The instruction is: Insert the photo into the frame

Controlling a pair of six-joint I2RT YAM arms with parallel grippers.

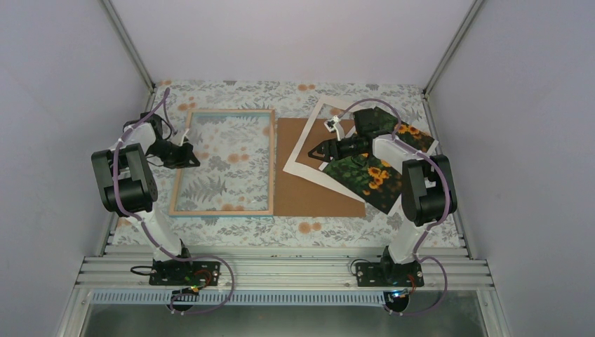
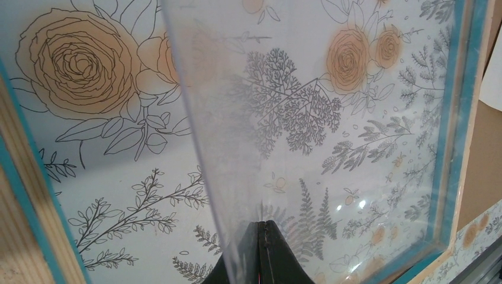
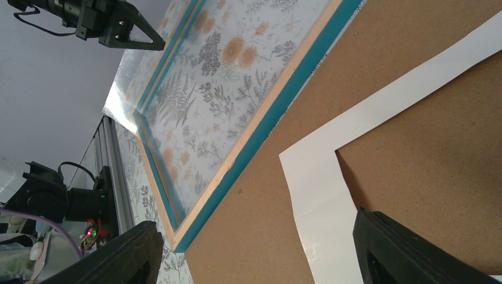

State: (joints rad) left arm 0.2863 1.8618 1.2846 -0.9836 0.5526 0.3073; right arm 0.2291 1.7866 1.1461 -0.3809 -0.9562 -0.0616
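The frame lies flat at centre left, wood-coloured edges up, with a teal border in the left wrist view and the right wrist view. My left gripper is at its left side, shut on a clear sheet whose left edge is lifted off the frame. The sunflower photo lies at the right, partly under the right arm. My right gripper is open and empty, well above the white mat.
A brown backing board lies right of the frame, touching it, and shows in the right wrist view. A white mat with a window lies tilted on the board. The table has a floral cloth.
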